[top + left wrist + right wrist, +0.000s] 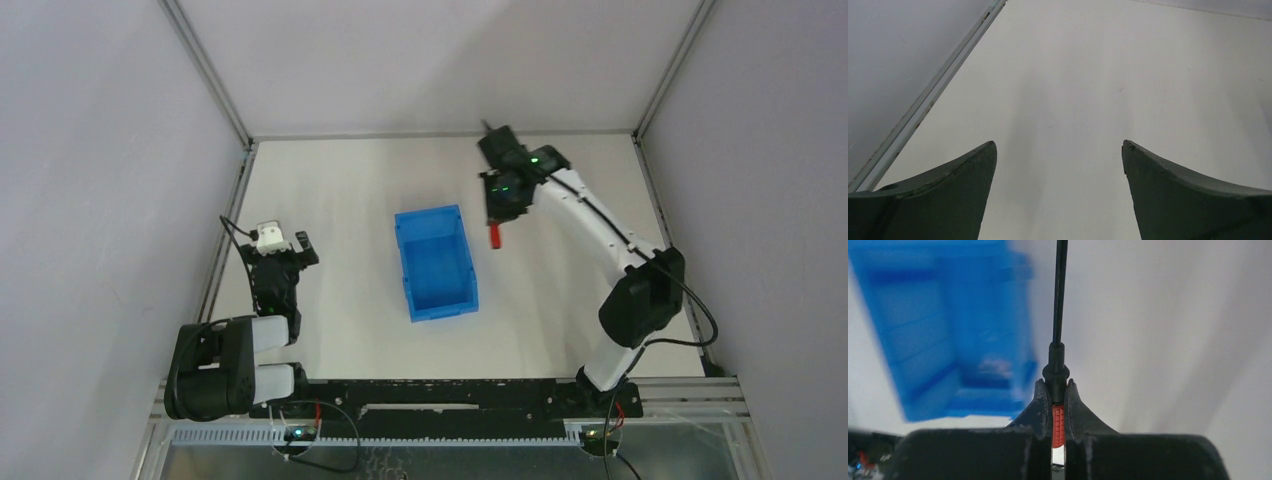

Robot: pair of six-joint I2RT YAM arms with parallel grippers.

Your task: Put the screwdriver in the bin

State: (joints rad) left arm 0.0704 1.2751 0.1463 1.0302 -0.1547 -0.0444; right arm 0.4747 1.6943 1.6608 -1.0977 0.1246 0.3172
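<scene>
The pale counter point(340, 200) fills the middle of the overhead view. The blue bin point(436, 262) sits at its centre, long side running from the upper frame to the lower. The right arm point(600, 225) reaches in from the lower right to a spot just right of the bin's upper right corner. The left arm point(262, 300) is folded at the lower left, well apart from the bin.

The screwdriver point(494, 236) shows overhead as a red tip just right of the bin's upper right corner, outside the wall. In the right wrist view the right fingers point(1044, 402) are closed tight on its red handle, and the thin black shaft runs straight up the frame in line with them. The bin shows blurred in the upper left there.

The left fingers point(963, 175) are spread wide, with nothing between them but bare counter.

The coming move probably turns on carrying the screwdriver leftward across the bin's near wall, so the right arm is plainly the one to do it.
</scene>
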